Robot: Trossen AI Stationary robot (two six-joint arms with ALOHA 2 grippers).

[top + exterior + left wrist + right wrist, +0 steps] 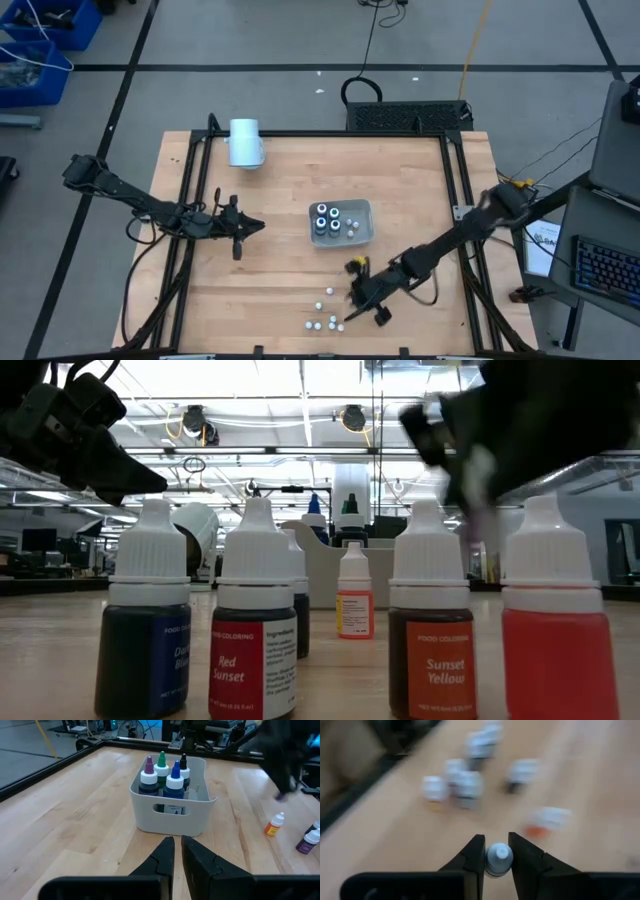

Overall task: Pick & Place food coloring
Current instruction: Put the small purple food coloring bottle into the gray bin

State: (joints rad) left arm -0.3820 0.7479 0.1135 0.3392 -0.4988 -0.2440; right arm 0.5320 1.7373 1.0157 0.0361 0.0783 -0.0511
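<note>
Food coloring bottles (321,314): small white-capped droppers standing upright, loosely clustered near the table's front edge. Four taller bottles (165,775) stand upright together in the tray at mid-table. One bottle (498,858) is gripped, cap visible.

The left arm reaches in from nine o'clock, low over the table, its forearm pointing toward three o'clock. The left gripper (243,226) (177,851) has its fingers nearly together, nothing between them. The right arm stretches from three o'clock down toward seven o'clock. The right gripper (360,295) (497,851) pinches a small white-capped food coloring bottle (498,859) between its fingers.
</note>
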